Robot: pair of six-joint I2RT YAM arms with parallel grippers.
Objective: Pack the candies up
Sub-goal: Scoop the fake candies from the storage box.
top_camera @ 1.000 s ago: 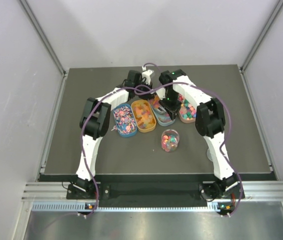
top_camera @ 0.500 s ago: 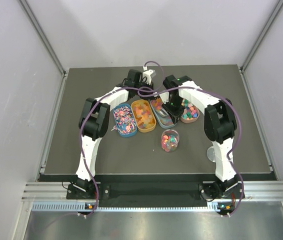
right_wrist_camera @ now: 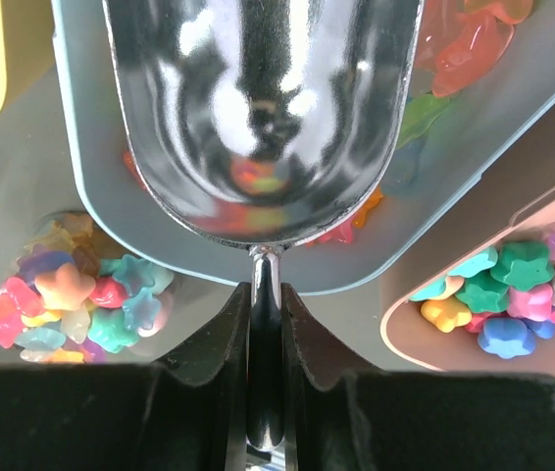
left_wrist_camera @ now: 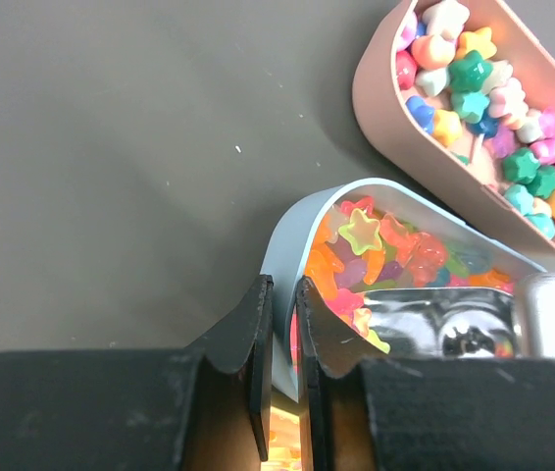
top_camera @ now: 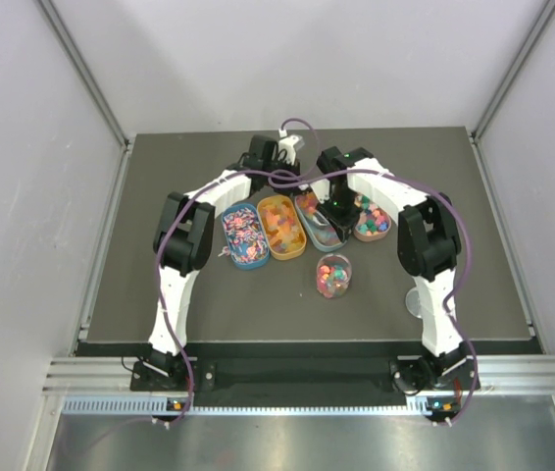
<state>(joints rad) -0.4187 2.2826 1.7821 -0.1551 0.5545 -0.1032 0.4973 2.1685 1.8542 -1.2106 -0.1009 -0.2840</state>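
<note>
Clearly the candies (left_wrist_camera: 366, 234) look light, slick, best scooped; right gripper (right_wrist_camera: 264, 294) clamps the scoop handle (right_wrist_camera: 264, 263); left gripper (left_wrist_camera: 279, 294) pinches the tray (left_wrist_camera: 285, 224).

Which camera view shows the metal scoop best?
The right wrist view: the scoop fills the frame, its bowl over the light blue tray, its handle clamped in the right gripper. The left wrist view shows only one part; the top view, almost nothing.
</note>
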